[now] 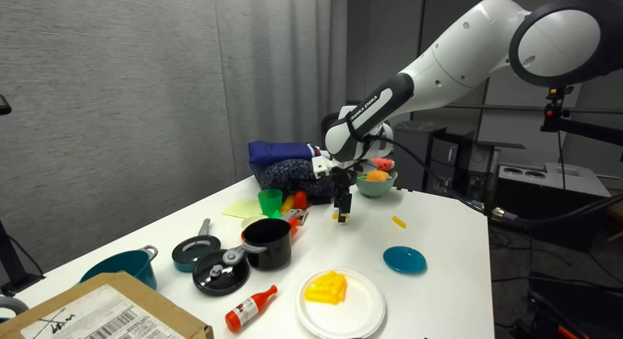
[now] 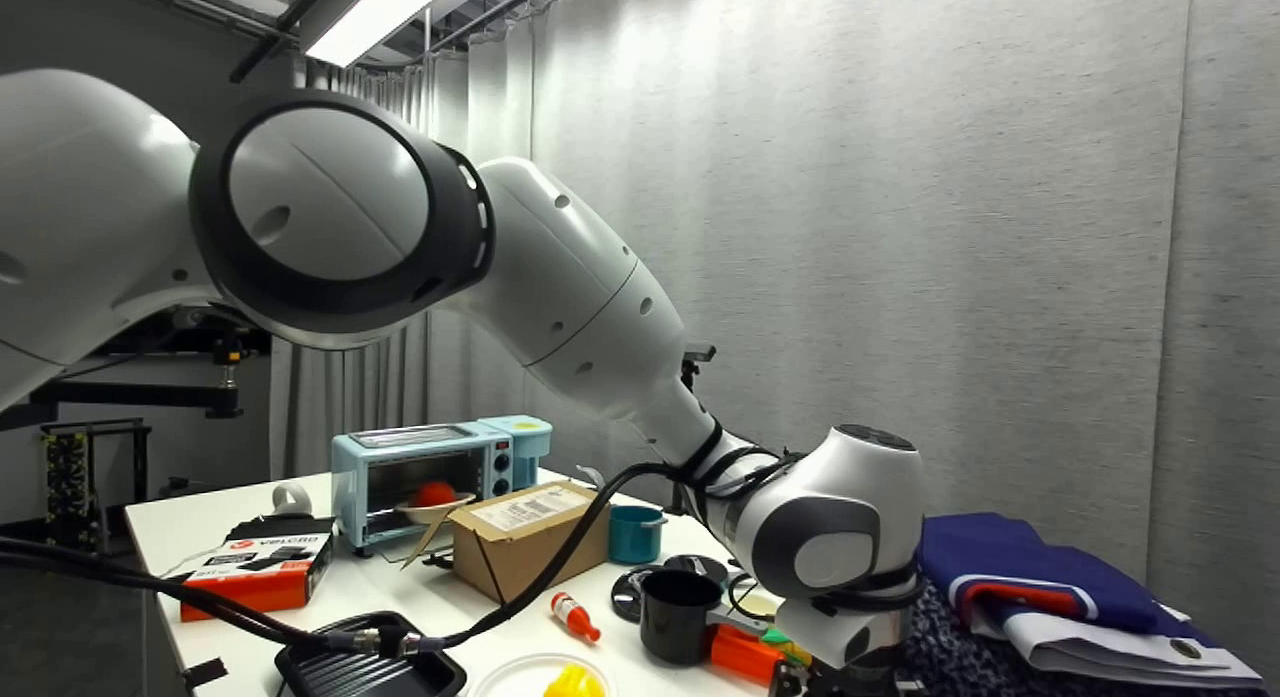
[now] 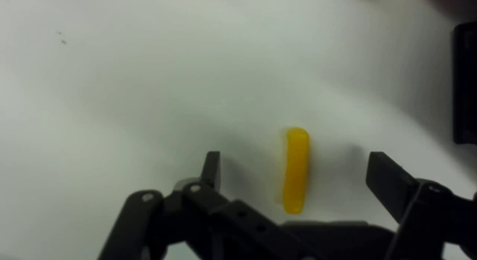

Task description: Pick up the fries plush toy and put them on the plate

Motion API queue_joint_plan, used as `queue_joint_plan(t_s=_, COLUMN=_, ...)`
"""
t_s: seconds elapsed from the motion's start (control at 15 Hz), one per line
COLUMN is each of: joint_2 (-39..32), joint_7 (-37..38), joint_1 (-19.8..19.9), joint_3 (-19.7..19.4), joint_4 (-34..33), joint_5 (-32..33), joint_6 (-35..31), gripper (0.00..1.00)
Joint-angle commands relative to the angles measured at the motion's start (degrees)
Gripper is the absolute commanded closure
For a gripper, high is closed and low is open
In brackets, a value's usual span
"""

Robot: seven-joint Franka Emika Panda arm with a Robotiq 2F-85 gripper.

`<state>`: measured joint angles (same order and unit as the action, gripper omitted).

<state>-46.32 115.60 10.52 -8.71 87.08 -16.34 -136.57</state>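
A yellow fry stick lies on the white table between the open fingers of my gripper in the wrist view, touching neither finger. In an exterior view the same fry is partly hidden behind the gripper, which points down close to the tabletop. A second loose fry lies on the table to the right of it there. Several fries lie in a pile on the round white plate at the front. The plate and its fries are cut off at the bottom in an exterior view.
A teal dish lies between the loose fry and the plate. A black pot, a black lid and a red bottle stand or lie left of the plate. A green bowl stands behind the gripper. A ridged black pan is near the plate.
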Motion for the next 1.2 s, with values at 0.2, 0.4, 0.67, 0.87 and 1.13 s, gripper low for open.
queue_joint_plan(t_s=0.2, joint_2=-0.06, joint_7=-0.1, joint_1=-0.02, joint_3=0.67, joint_4=-0.4, joint_5=-1.87, joint_6=2.34, gripper=0.29)
queue_joint_plan(t_s=0.4, joint_2=1.46, joint_7=-0.23, joint_1=-0.73, joint_3=0.35, joint_4=1.55, joint_5=-1.43, joint_6=0.66, gripper=0.53)
queue_joint_plan(t_s=0.67, joint_2=4.06, joint_7=-0.89, joint_1=-1.89, joint_3=0.14, joint_4=4.89, joint_5=-0.68, joint_6=-0.29, gripper=0.84)
queue_joint_plan(t_s=0.87, joint_2=6.54, joint_7=-1.14, joint_1=-3.25, joint_3=-0.13, joint_4=8.42, joint_5=0.33, joint_6=-0.42, gripper=1.0)
queue_joint_plan(t_s=1.13, joint_2=9.17, joint_7=-1.86, joint_1=-5.98, joint_3=-1.67, joint_4=12.78, joint_5=4.88, joint_6=-2.0, gripper=0.73)
